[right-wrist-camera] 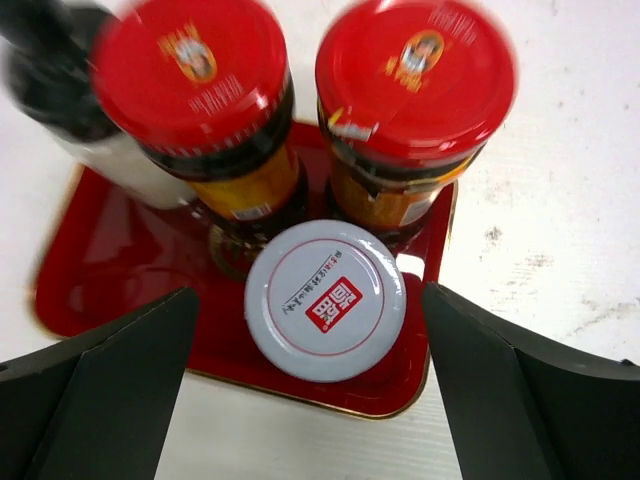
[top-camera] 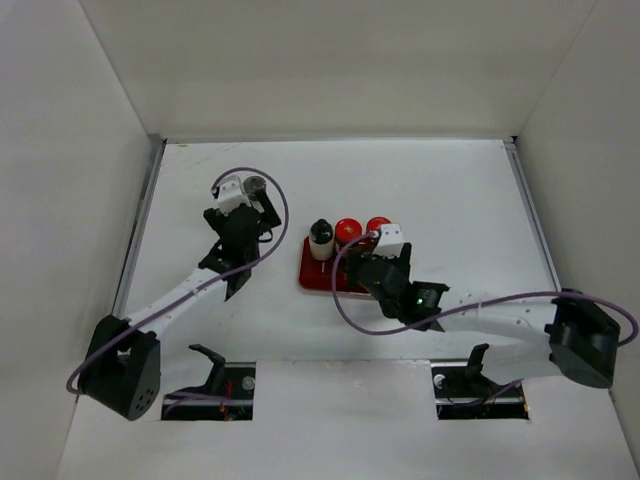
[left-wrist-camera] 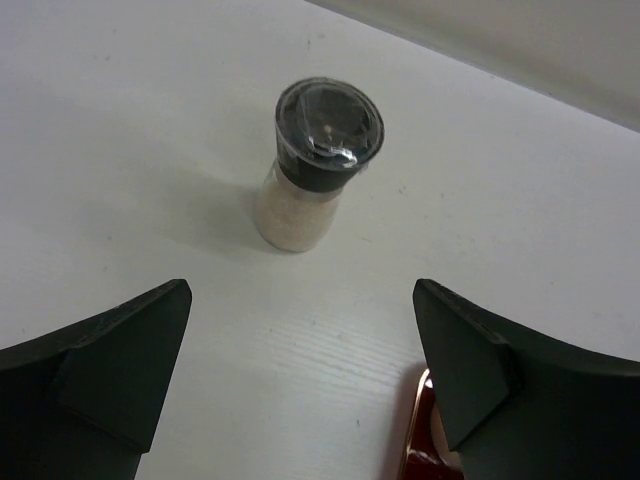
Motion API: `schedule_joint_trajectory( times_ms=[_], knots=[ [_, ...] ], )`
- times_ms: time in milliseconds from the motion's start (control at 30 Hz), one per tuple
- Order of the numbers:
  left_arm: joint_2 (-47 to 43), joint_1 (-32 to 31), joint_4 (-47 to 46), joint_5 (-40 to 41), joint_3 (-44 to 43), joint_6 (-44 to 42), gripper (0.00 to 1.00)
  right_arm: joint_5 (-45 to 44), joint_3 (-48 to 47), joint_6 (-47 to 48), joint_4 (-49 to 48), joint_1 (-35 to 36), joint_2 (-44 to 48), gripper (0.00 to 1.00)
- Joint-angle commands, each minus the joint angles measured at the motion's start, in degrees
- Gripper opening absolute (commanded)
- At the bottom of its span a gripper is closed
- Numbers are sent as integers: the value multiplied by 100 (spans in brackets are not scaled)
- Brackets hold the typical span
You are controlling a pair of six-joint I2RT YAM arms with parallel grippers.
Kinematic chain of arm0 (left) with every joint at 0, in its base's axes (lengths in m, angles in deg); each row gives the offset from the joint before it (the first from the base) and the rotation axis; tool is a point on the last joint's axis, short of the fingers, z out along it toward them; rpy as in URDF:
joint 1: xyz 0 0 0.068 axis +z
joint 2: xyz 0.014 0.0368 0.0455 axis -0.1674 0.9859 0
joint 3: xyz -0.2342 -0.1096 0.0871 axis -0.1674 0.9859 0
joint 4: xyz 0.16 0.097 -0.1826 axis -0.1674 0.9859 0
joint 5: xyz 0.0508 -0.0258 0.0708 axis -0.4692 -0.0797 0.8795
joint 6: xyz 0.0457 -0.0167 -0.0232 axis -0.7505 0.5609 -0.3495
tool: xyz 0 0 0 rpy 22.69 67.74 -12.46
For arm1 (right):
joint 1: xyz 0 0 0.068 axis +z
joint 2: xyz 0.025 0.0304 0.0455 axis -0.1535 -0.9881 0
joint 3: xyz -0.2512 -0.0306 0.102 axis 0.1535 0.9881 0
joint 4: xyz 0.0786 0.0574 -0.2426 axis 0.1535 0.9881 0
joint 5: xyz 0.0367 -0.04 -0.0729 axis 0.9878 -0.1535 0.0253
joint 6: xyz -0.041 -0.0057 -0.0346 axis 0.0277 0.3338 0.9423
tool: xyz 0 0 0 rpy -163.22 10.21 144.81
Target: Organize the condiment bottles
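A red tray (top-camera: pixel 312 278) holds a pale bottle with a black cap (top-camera: pixel 321 238) and two brown jars with red caps (top-camera: pixel 347 229) (top-camera: pixel 378 225). In the right wrist view the red-capped jars (right-wrist-camera: pixel 190 75) (right-wrist-camera: pixel 415 75) stand at the back of the tray (right-wrist-camera: pixel 110 280), the black-capped bottle (right-wrist-camera: pixel 60 70) is far left, and a white-lidded jar (right-wrist-camera: pixel 325 300) stands at the front. My right gripper (right-wrist-camera: pixel 310 295) is open astride that jar, touching nothing. A pale shaker with a dark top (left-wrist-camera: pixel 328 130) stands on the table ahead of my open, empty left gripper (left-wrist-camera: pixel 300 320).
The shaker (top-camera: pixel 255 185) stands left of the tray, just beyond my left gripper (top-camera: pixel 258 215). The tray's corner (left-wrist-camera: pixel 420 445) shows under my left gripper's right finger. My right gripper (top-camera: pixel 368 262) covers the tray's right half. White walls enclose the table on three sides.
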Motion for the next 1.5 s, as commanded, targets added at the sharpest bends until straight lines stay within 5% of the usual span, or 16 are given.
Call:
schedule_joint_trajectory(
  times_ms=[0,400,500,567,633,700,900,1100,1300,1467],
  knots=[
    [489,241,347,-183,-766,-16,96,-266,4,78,-233,137,796,100],
    [3135,1024,980,-826,-3105,-183,91,112,734,271,-531,137,2151,100],
    [3408,1041,1041,-835,-3396,-261,80,200,831,315,-671,110,2143,100],
    [3426,1006,1068,-800,-3397,-279,60,209,892,324,-716,75,2151,100],
    [3121,945,1007,-730,-3108,-227,43,235,945,315,-795,-12,2178,100],
    [2656,823,875,-546,-2731,-200,36,297,989,333,-839,-65,2195,100],
    [284,-143,751,17,-1158,-200,35,332,1138,298,-1006,-294,2239,100],
    [-1467,-1645,1620,439,-224,28,35,341,1261,254,-1067,-522,2336,100],
    [-1611,-2860,1587,773,-135,309,35,525,1332,219,-1102,-838,2371,100],
    [-847,-3081,771,757,-197,222,36,569,1376,175,-1129,-909,2372,100]
  ],
)
